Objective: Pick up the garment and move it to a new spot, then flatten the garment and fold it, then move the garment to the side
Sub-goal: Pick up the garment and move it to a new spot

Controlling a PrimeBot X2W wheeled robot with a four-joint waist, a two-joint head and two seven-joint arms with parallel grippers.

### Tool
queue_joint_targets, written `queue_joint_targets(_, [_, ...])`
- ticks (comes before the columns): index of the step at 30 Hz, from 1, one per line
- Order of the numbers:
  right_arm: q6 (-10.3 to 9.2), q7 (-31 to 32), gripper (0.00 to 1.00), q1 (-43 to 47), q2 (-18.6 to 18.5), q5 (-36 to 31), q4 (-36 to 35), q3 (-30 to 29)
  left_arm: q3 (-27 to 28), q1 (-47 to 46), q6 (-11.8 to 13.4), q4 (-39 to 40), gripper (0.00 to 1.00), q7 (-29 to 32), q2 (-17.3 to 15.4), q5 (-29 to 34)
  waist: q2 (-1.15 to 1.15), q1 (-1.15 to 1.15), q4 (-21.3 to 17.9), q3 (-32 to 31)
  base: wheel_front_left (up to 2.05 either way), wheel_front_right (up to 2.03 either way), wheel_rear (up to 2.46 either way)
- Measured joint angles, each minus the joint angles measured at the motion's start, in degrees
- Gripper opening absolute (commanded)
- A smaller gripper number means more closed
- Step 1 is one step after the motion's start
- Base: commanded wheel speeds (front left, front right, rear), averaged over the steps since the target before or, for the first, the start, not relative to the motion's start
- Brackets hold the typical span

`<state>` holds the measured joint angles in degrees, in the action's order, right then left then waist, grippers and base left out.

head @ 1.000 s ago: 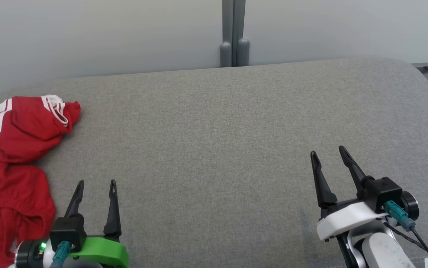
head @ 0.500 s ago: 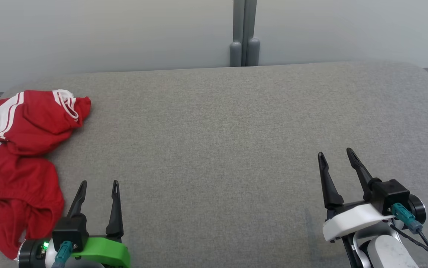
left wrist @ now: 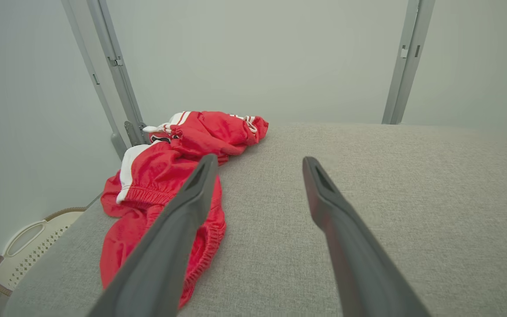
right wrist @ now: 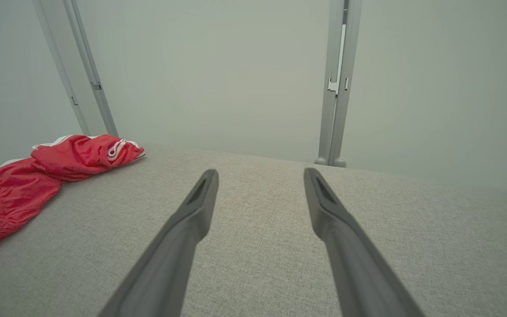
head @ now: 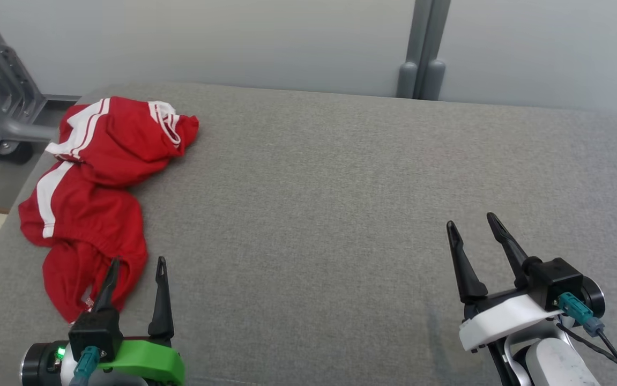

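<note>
Two grippers: left gripper point(head: 138, 260) and right gripper point(head: 470, 220) both spread wide, empty; one red garment point(head: 94, 177) on one grey cushion point(head: 313, 214).

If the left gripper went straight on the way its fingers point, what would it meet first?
The left gripper would probably pass over the grey cushion and meet the pale wall panel behind it; its left finger may brush the hem first.

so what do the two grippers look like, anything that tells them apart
Both have two long, tapering black fingers on a black block with a teal cable plug. The left gripper sits on a bright green bracket, with a green light on its dark round wrist. The right gripper sits on a white bracket, with black cables beside a pale forearm.
</note>
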<state>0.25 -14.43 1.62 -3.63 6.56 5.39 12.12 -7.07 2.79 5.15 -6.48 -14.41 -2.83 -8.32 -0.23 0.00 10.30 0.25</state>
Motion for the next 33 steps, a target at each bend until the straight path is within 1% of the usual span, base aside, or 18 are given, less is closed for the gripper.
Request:
queue_joint_targets(1, [0.23,0.0,1.0,-0.03,0.0,-0.01,0.0,0.02,-0.04,0.01,0.0,0.01,1.0,0.0,0.01,-0.01,0.0,0.0,0.72,0.01,0.0,0.0,0.0])
queue_joint_targets(6, [0.21,0.0,1.0,-0.27,-0.03,-0.08,-0.05,-0.54,-0.82,-0.19,0.01,-0.14,1.0,-0.01,0.02,-0.01,0.0,0.0,4.44,0.15,0.0,0.0,0.0])
queue_joint_targets(8, [0.13,0.0,1.0,-0.27,-0.05,-0.08,-0.09,-1.22,-1.53,-0.65,0.01,-0.3,1.0,-0.01,0.03,0.0,0.0,0.0,5.95,0.24,0.0,0.0,0.0])
queue_joint_targets(9, [-0.29,0.0,1.0,-0.26,-0.13,-0.08,-0.18,-1.88,-2.23,-1.15,0.0,-0.45,1.0,-0.01,0.09,-0.01,0.0,0.0,7.47,0.34,0.0,0.0,0.0])
queue_joint_targets(15, [0.25,0.0,1.0,-0.77,0.02,-0.41,0.0,-0.51,-0.02,-1.36,0.11,-0.47,1.0,-0.01,0.1,-0.74,0.0,0.0,10.83,0.79,0.0,0.0,0.0])
queue_joint_targets(18, [0.24,0.0,1.0,-1.3,0.0,-0.42,-0.02,-0.67,0.47,-1.37,0.14,-0.56,1.0,-0.01,0.13,-1.13,0.0,0.0,10.97,1.33,0.0,0.0,0.0])
queue_joint_targets(24, [0.24,-0.01,1.0,-1.35,-0.16,-0.51,-0.02,-1.43,1.55,-2.82,0.2,-1.72,1.0,-0.01,0.16,-1.64,0.0,0.0,9.95,2.33,0.0,0.0,0.0])
queue_joint_targets(29, [0.24,-0.01,1.0,-2.33,-0.66,-0.59,-0.38,-2.3,2.1,-6.82,0.2,-3.75,1.0,-0.01,0.15,-2.05,0.0,0.0,9.19,3.68,0.0,0.0,0.0])
queue_joint_targets(33, [0.24,-0.1,1.0,-3.53,-1.82,-0.73,-1.01,-2.8,3.42,-11.27,0.19,-5.22,1.0,0.26,-0.22,-2.64,0.0,0.0,8.77,5.08,0.0,0.0,0.0])
